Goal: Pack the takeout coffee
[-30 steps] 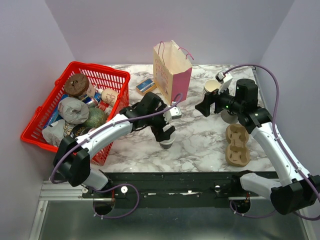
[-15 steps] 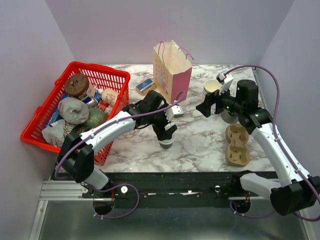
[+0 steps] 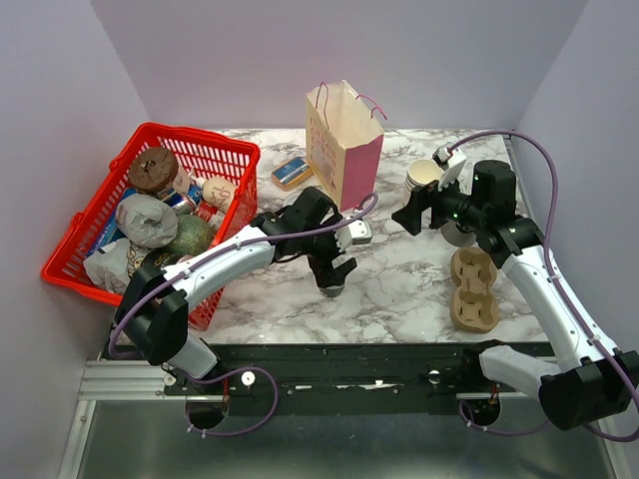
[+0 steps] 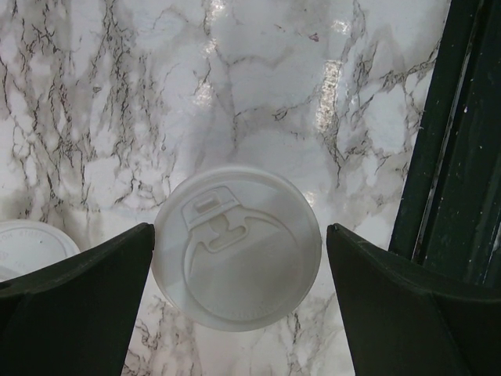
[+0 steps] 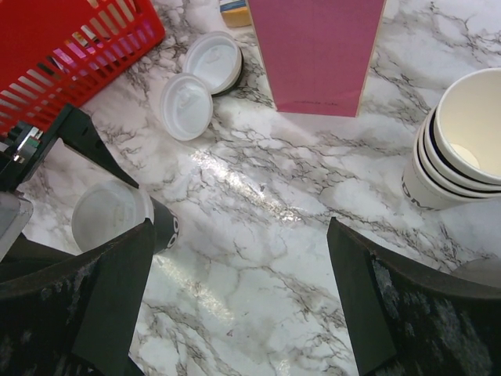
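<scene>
Takeout coffee (image 4: 237, 247), lid on, stands upright on the marble table (image 3: 399, 279), near-centre, on the near side of the pink bag (image 3: 344, 140) and left of the cardboard carrier (image 3: 473, 289). Left gripper (image 4: 239, 232) has edged slightly nearer in the last second and now straddles the cup, jaws released, not gripping it. Right gripper (image 5: 239, 227) has barely moved and is also released, empty. Looks like the grasp comes next; nothing packed yet.

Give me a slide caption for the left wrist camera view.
Open left hand hovers over a white sip lid, marble table beneath.
</scene>
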Robot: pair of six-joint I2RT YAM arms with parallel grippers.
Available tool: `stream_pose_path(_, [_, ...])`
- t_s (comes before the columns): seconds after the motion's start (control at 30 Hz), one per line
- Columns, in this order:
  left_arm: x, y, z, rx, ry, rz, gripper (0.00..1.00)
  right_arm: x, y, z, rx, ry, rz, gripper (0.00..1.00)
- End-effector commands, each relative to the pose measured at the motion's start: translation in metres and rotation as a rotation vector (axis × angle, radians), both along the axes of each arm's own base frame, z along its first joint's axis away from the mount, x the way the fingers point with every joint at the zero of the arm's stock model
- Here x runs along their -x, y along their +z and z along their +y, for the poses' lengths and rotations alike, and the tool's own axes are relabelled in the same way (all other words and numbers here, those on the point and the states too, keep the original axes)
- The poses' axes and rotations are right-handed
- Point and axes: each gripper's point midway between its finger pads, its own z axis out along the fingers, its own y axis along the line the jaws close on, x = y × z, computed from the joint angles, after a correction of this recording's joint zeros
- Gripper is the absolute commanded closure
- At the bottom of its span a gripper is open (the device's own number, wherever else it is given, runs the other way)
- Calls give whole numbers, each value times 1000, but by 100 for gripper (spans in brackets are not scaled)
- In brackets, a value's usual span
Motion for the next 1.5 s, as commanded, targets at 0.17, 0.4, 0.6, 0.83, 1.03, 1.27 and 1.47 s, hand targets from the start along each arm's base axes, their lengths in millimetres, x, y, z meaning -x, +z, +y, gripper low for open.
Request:
stream_pose_path(0.17, [-5, -7, 10, -46, 24, -52, 3, 5, -5, 0, -18, 13, 26, 0])
stream_pose_path(0.4, [-1, -7, 16, -66, 18, -54, 7, 5, -7, 0, -17, 12, 32, 0])
stream_pose_path(0.6, [4, -8, 36, -124, 22, -50, 11, 4, -9, 1, -15, 14, 37, 0])
stream_pose_path(0.83, [-3, -16, 79, -177, 130, -17, 12, 3, -9, 2, -17, 20, 41, 0])
stream_pose_path(1.03, [-27, -15, 122, -194, 285, -22, 12, 0, -10, 3, -20, 24, 50, 0])
stream_pose_path(1.27, [-40, -17, 145, -210, 362, -44, 12, -5, -9, 6, -26, 33, 58, 0])
stream_pose_path(1.47, [-47, -20, 159, -229, 406, -35, 11, -6, -9, 6, -23, 31, 57, 0])
